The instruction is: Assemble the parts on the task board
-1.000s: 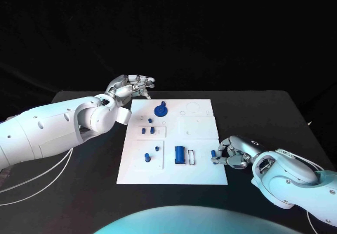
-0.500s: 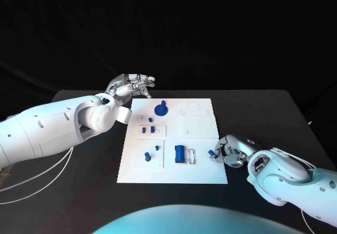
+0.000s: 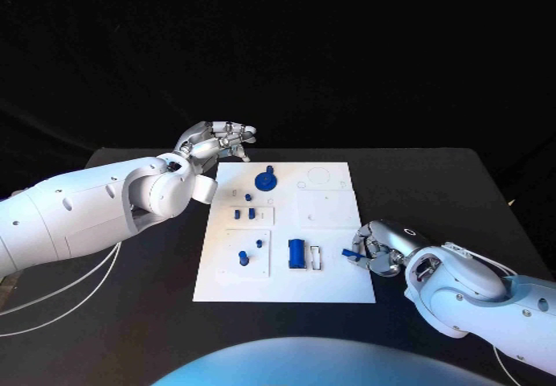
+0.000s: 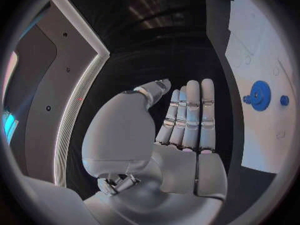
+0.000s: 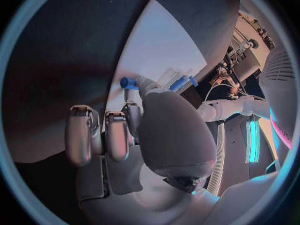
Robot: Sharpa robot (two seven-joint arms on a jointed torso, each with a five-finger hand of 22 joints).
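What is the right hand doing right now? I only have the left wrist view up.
Observer: The right hand is at the right edge of the task board, on the near side, pinching a small blue part.
Operator: Is that part seated in the board?
Observer: No. It is held at the board's edge, beside the long blue block but apart from it.
Operator: Anything else at that end?
Observer: A small blue peg stands on the board's near left area.
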